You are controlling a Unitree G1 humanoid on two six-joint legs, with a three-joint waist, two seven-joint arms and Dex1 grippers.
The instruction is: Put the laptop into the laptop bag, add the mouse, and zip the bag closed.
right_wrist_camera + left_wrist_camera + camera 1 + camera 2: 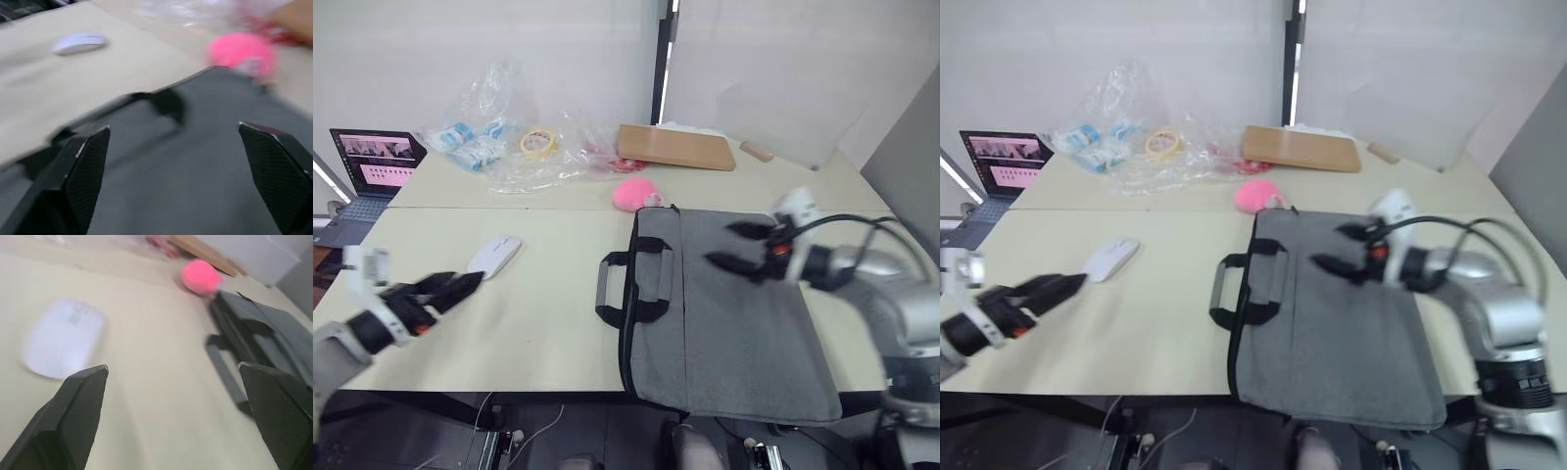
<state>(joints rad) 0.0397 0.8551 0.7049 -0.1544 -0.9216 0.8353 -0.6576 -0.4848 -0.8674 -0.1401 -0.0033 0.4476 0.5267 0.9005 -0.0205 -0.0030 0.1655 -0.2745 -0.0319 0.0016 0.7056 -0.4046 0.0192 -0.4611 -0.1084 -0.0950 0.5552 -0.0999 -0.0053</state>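
Observation:
The grey laptop bag [734, 313] lies flat on the near right of the table, its black strap handles [631, 284] pointing left. The laptop is open at the back left of the table. The white mouse [494, 257] rests on the table left of the bag. My left gripper [460, 287] hovers open just short of the mouse, on its near-left side; the left wrist view shows the mouse [63, 345] ahead of the spread fingers [80, 406]. My right gripper [720, 244] is open above the bag's far half, and the right wrist view shows grey fabric [186, 186] beneath it.
A fluffy pink ball [634, 193] sits at the bag's far left corner. At the back stand a small dark laptop with a lit screen [367, 166], crumpled clear plastic bags [499, 147], a tape roll [539, 143] and a brown board [675, 147]. The bag overhangs the table's front edge.

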